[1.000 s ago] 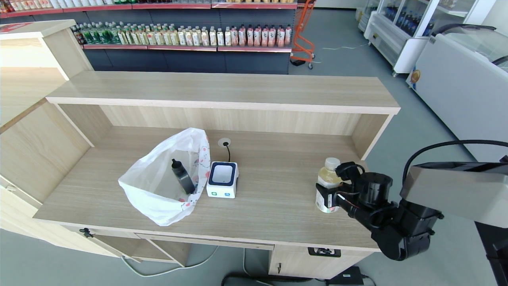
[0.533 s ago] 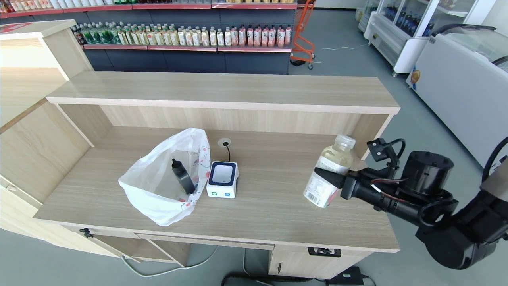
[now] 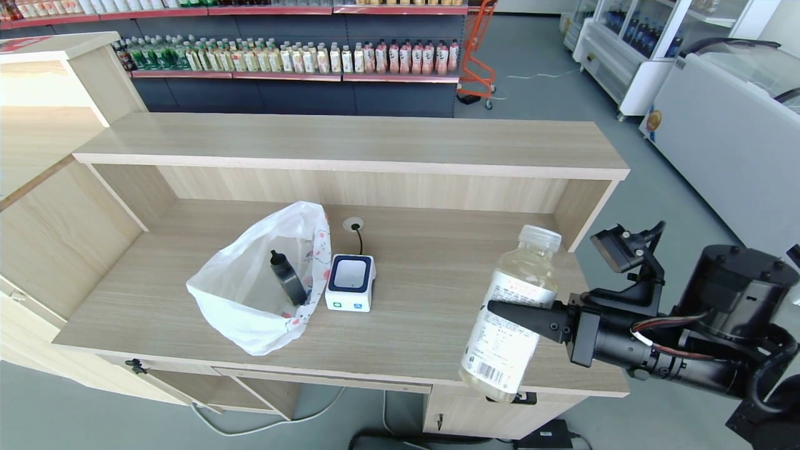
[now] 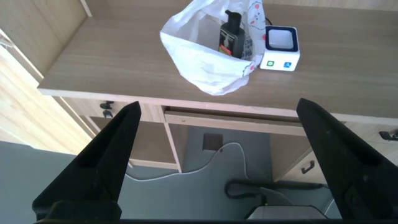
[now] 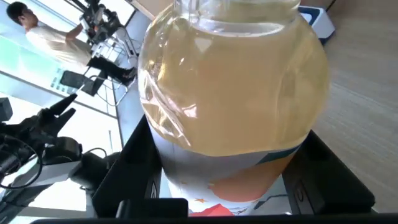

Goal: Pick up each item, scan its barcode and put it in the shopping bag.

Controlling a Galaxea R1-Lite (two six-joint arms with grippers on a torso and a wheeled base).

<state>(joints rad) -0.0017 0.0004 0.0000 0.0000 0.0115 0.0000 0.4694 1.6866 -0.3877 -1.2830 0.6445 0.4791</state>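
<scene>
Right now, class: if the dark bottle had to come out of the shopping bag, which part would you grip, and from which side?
Probably its upper body, just below the cap, from above. The dark bottle stands cap-up, slightly tilted, in the shopping bag, whose mouth gapes upward; the bag's wall and the scanner crowd its right side.

Counter [image 3: 425, 294]: light wood, beside the right claw [image 3: 507, 314];
Shelves [image 3: 287, 59]: stocked, far beyond the claw;
Freezers [image 3: 712, 131]: white, beyond its right side;
Floor [image 3: 537, 94]: grey
</scene>
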